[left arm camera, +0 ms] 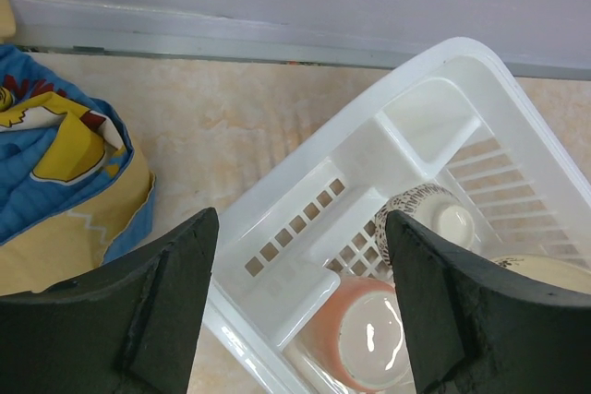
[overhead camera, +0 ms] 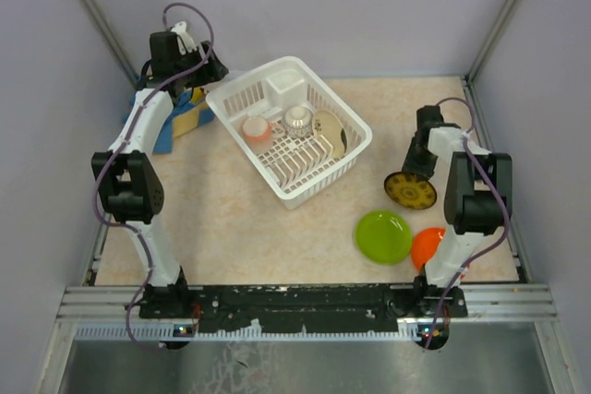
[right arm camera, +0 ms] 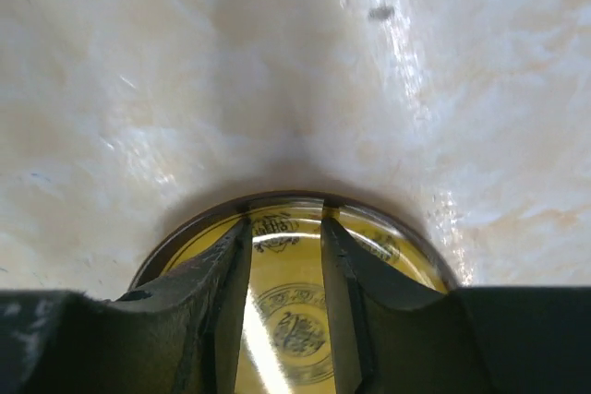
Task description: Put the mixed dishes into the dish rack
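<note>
The white dish rack (overhead camera: 334,171) stands at the table's back middle. In it are the pink cup (overhead camera: 256,126), upside down, the white patterned bowl (overhead camera: 297,118) and the cream plate (overhead camera: 330,131). My left gripper (overhead camera: 208,71) is open and empty above the rack's left corner. The left wrist view shows the gripper (left arm camera: 300,219), rack (left arm camera: 462,53), cup (left arm camera: 365,339) and bowl (left arm camera: 429,214). My right gripper (overhead camera: 417,165) is down at the brown-yellow plate (overhead camera: 410,190). Its jaws (right arm camera: 286,220) stand a narrow gap apart over the plate's face (right arm camera: 286,320), with nothing between them.
The lime-green plate (overhead camera: 383,235) and the orange plate (overhead camera: 427,246) lie near the front right, the orange one partly behind my right arm. The blue and yellow cloth (overhead camera: 185,117) lies left of the rack and also shows in the left wrist view (left arm camera: 65,182). Frame posts stand at the back corners.
</note>
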